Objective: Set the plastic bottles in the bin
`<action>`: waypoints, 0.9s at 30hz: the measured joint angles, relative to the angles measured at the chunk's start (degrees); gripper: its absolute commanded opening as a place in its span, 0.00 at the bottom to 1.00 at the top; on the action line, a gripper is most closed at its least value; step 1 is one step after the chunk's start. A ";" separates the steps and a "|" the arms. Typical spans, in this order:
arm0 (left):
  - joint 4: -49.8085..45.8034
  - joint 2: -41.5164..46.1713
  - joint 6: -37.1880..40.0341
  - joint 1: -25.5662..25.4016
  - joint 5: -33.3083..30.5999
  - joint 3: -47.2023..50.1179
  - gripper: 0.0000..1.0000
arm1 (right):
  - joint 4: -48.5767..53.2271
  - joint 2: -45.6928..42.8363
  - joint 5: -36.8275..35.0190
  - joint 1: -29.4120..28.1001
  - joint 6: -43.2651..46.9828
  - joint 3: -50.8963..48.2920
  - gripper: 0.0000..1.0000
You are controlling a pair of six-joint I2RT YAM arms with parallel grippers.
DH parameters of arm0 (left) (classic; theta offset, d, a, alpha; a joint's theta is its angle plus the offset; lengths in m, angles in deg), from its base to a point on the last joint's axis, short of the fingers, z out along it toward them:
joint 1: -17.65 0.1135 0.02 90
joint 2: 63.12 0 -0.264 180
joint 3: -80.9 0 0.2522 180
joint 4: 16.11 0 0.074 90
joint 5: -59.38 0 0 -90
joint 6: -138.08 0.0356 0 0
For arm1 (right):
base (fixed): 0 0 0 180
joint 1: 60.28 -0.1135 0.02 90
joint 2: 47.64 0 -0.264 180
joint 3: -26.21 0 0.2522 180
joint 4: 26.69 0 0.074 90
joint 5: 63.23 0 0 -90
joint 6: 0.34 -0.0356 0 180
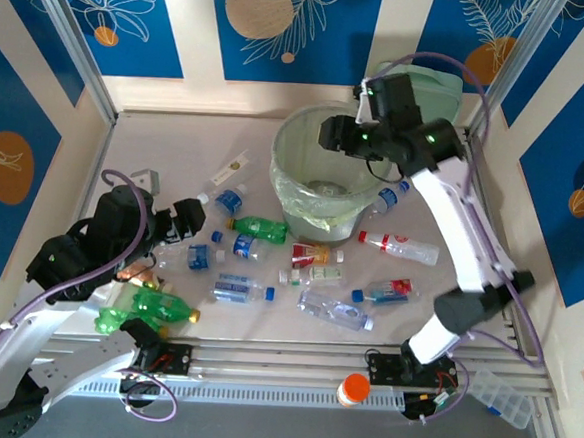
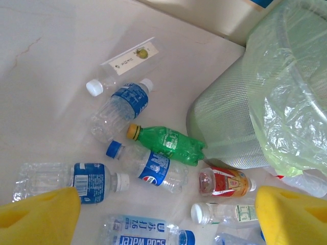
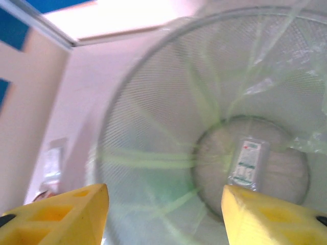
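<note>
My top view sits high behind the arm bases, looking down and forward over the whole table [image 1: 166, 150] to the back wall. The left wrist camera looks down at a slant, fairly near, past the left gripper [image 2: 163, 219], whose tips frame its bottom corners. With the top view it shares the green bottle [image 2: 168, 144] and the side of the bin [image 2: 225, 127]. The right wrist camera hangs close over the bin, facing down inside at a slant, the right gripper [image 3: 163, 214] at its bottom edge, the picture blurred. All three share the bin.
</note>
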 measured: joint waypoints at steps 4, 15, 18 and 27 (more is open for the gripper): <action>-2.75 -1.73 -1.70 0.07 -0.33 -1.22 0.88 | -0.55 -11.52 1.01 -4.83 0.55 -8.55 0.59; -8.22 -22.99 8.76 5.16 3.65 -12.02 0.88 | 4.22 -29.35 4.20 -6.60 1.75 -27.30 0.60; -6.49 -29.35 13.14 8.61 6.62 -12.37 0.89 | 5.16 -32.63 4.74 -6.32 2.10 -28.28 0.62; 4.11 -44.17 21.03 15.87 12.94 -10.36 0.83 | 8.33 -37.38 7.41 -2.67 2.51 -28.72 0.67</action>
